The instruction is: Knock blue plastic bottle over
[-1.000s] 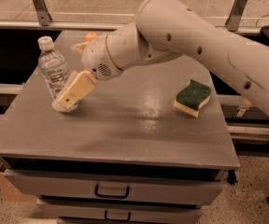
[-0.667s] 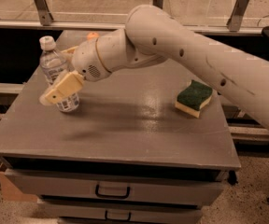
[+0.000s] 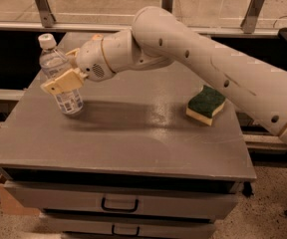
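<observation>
The pincer (image 3: 64, 81) now lies against the middle of the blue plastic bottle (image 3: 52, 62), covering part of its label. A second ago it sat off toward 3 o'clock of the bottle. It has since swept across toward 9 o'clock at about the same height. Whether the pincer is wide or narrow I cannot tell.

The bottle stands at about 9 o'clock on the grey tabletop (image 3: 133, 138), near that edge. It is no longer quite upright. The white cap tips toward 11 o'clock, while the base looks to be still resting on the tabletop. The lean seems greater than it was a second ago, though only modestly.

By my reading the grasp has begun and contact is made, but the bottle is not yet down, so the task remains unfinished. A shove toward 9 o'clock should send it past its balance — though with the edge so near, it may roll off the tabletop.

The green-and-yellow sponge (image 3: 206, 104) lies at 3 o'clock, well apart, where it was before.
</observation>
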Action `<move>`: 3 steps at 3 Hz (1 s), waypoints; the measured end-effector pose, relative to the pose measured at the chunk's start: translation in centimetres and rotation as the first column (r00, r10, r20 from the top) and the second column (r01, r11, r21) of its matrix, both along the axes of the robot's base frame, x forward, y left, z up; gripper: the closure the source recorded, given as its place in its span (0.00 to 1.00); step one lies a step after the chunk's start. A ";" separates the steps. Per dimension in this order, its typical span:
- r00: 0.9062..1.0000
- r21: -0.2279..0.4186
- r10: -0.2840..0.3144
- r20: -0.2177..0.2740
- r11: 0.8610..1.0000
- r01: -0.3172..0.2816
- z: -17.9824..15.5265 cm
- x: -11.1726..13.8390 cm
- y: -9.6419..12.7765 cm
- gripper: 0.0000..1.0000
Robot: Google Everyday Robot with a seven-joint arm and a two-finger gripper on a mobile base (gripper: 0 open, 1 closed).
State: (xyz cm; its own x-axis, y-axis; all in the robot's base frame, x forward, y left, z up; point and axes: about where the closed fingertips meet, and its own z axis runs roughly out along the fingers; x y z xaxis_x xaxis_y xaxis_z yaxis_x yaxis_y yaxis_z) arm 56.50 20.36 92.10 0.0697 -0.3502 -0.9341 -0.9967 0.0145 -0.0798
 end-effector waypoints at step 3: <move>0.963 -0.412 -0.042 0.268 0.898 0.154 8.3 1.9 -9.3 1.00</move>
State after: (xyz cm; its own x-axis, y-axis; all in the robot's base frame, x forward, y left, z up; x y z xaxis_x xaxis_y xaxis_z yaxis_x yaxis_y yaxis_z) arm 58.43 11.05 100.36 0.2217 -0.7265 -0.6504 -0.9394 0.0197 -0.3423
